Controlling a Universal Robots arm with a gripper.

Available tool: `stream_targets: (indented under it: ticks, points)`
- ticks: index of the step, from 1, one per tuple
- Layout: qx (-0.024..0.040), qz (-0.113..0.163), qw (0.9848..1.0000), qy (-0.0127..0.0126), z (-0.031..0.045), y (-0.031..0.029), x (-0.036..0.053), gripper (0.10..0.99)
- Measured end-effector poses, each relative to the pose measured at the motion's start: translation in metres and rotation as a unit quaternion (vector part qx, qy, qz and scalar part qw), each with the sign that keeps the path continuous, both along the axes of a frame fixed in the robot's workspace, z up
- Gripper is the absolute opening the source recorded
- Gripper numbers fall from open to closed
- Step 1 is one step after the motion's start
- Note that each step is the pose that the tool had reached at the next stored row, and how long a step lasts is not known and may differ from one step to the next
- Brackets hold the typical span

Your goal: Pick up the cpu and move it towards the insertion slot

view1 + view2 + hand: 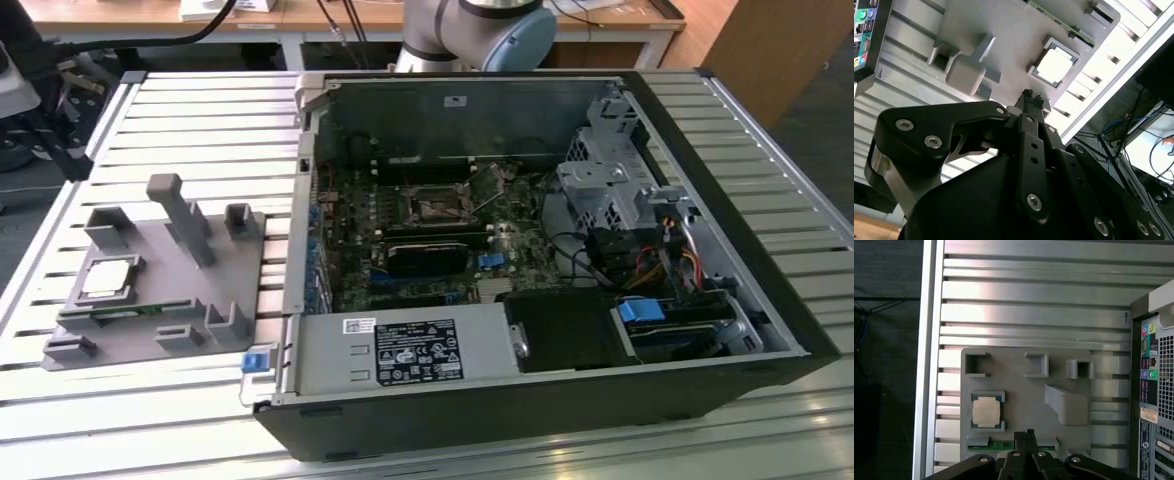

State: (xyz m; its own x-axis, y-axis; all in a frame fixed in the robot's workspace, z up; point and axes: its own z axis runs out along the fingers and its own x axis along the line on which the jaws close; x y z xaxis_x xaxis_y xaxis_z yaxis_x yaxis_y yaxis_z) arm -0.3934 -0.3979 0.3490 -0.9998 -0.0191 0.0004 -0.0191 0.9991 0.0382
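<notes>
The gripper hangs above the grey fixture with its two slim fingertips pressed together, gripping nothing. In the first wrist view the tips sit over the fixture's edge by the green memory strip, just to one side of the pocket that holds the cpu. The cpu lies flat in that pocket with its silvery top up, untouched. A descent with the tips this narrow would likely land them on the lid or the strip instead of astride the chip. The offset toward the strip adds to that risk. The pocket's raised frame hugs the chip closely, so a finger that lands on the frame could tilt or pop the cpu out. A thin, smooth part like this may also slip from a shallow pinch. The tall post on the fixture stands near enough to snag the wrist. The insertion slot lies well away from the fixture, inside the open computer case. A low carry could clip the case wall that faces the fixture.
</notes>
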Motion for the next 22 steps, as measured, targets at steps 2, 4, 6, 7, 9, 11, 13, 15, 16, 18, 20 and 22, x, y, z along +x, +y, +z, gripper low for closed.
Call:
stream_targets:
  ticks: [2, 4, 6, 7, 9, 11, 13, 15, 16, 18, 20, 22]
  points:
    - [0.0000, 0.000, 1.0000, 0.0000, -0.0005, 0.0000, -0.0016, 0.106]
    - [0.0000, 0.000, 1.0000, 0.0000, -0.0008, 0.0000, -0.0024, 0.106]
    - [0.0000, 0.000, 1.0000, 0.0001, -0.0011, 0.0000, -0.0035, 0.106]
    - [0.0000, 0.000, 1.0000, 0.0000, -0.0013, 0.0000, -0.0040, 0.106]
    - [0.0000, 0.000, 1.0000, 0.0000, -0.0018, 0.0000, -0.0050, 0.106]
    - [0.0000, 0.000, 1.0000, 0.0000, -0.0023, 0.0000, -0.0060, 0.106]
    - [0.0000, 0.000, 1.0000, 0.0000, -0.0027, 0.0000, -0.0069, 0.106]
    - [0.0000, 0.000, 1.0000, 0.0000, -0.0033, 0.0000, -0.0079, 0.106]
    - [0.0000, 0.000, 1.0000, 0.0001, -0.0034, 0.0000, -0.0086, 0.106]
    - [0.0000, 0.000, 1.0000, 0.0000, -0.0039, 0.0000, -0.0101, 0.106]
    - [0.0000, 0.000, 1.0000, 0.0000, -0.0043, 0.0000, -0.0119, 0.106]
    - [0.0000, 0.000, 1.0000, 0.0000, -0.0048, 0.0000, -0.0135, 0.106]
